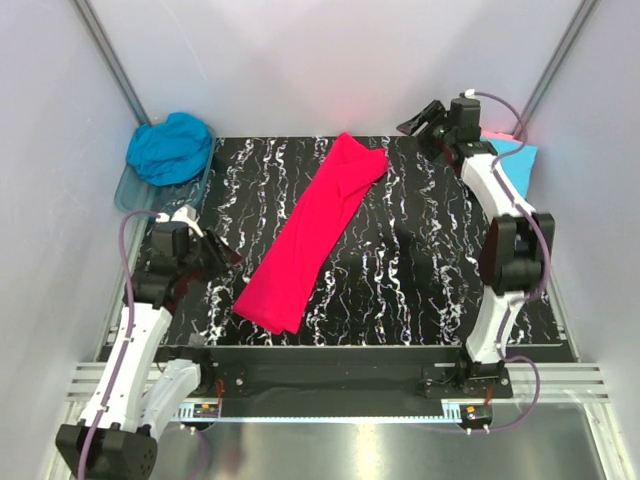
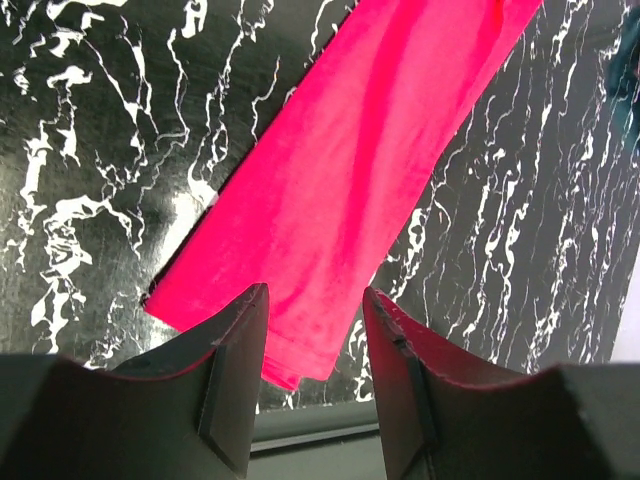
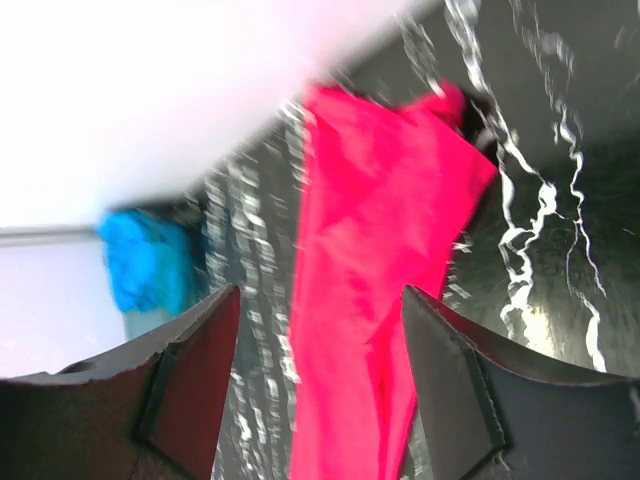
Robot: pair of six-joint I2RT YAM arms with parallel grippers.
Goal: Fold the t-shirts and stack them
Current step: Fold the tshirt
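The bright pink-red t-shirt [image 1: 310, 235] lies folded into a long narrow strip, running diagonally from the back centre of the black marbled table to its front left. My left gripper [image 1: 225, 252] hovers just left of the strip's near end, open and holding nothing. In the left wrist view that near end [image 2: 370, 170] shows beyond the left gripper [image 2: 315, 292]. My right gripper [image 1: 415, 122] is raised by the strip's far end, also open and empty. The right wrist view has the shirt [image 3: 380, 280] below the right gripper [image 3: 320, 290], clear of both fingers.
A teal-blue shirt [image 1: 170, 147] sits crumpled in a clear tub [image 1: 128, 190] at the back left, also seen in the right wrist view [image 3: 145, 265]. A light cyan shirt [image 1: 515, 160] with a pale pink one [image 1: 497, 133] lies behind the right arm. White walls enclose the table.
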